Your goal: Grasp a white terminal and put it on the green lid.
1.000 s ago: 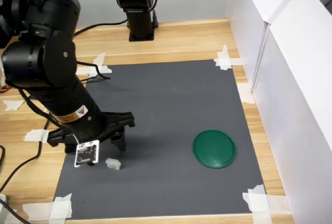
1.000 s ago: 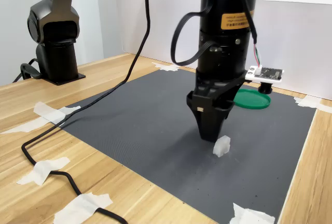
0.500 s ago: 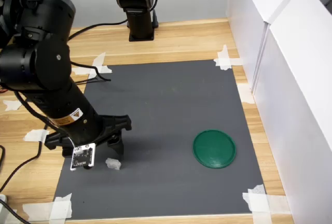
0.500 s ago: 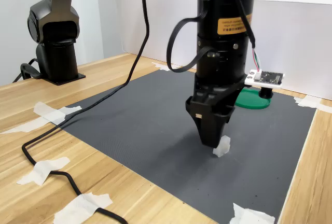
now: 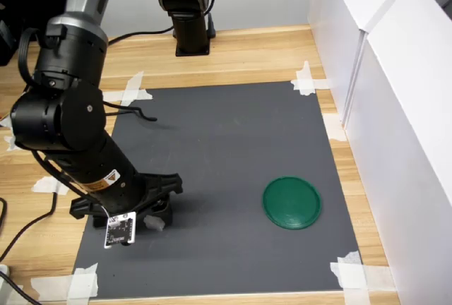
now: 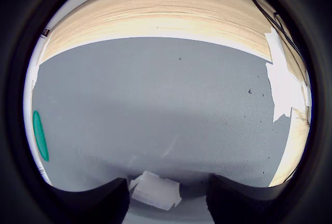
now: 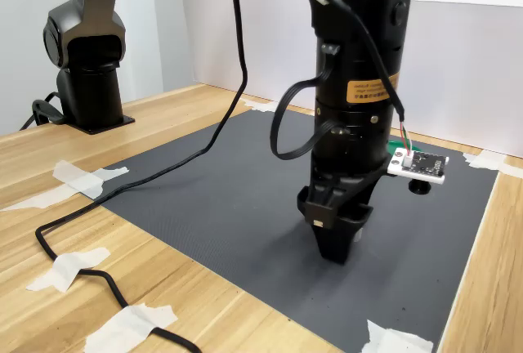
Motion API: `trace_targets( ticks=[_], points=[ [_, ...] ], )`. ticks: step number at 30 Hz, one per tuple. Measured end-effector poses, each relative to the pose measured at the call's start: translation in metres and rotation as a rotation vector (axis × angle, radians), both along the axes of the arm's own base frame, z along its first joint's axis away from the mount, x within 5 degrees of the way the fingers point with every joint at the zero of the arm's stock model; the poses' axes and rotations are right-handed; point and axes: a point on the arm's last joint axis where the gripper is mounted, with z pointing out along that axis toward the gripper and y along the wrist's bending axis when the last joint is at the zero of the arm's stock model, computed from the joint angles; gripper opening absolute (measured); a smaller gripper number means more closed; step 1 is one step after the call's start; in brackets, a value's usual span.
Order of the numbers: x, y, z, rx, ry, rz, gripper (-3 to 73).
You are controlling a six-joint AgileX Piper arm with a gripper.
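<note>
- Table (image 5: 247, 47): wooden, carrying a dark grey mat (image 5: 226, 142) taped at its corners; the arm's base is standing at the far edge in the first exterior view.
- Green lid (image 5: 292, 202): lying flat on the mat, toward the first exterior view's right, well apart from the tool; in the wrist view it is showing only as a green sliver (image 6: 39, 135).
- Tool (image 5: 151, 219): pointing down at the mat, its jaws standing apart on either side of the white terminal; compared with half a second ago it is sitting lower and farther over the piece.
- White terminal (image 6: 154, 190): lying on the mat between the two fingers in the wrist view; in the second exterior view the tool (image 7: 337, 243) is now hiding it, whereas it was showing just beside the tip earlier.
</note>
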Motion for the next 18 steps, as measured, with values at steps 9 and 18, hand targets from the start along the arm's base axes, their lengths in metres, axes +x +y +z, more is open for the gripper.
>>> trace_targets(
  ticks=[9, 18],
  points=[
    [0.0009, 0.0024, 0.0004, 0.024, -0.012, 0.014, 60.8],
    [0.0012, 0.0029, 0.0006, 0.030, -0.015, 0.013, 49.3]
  ],
)
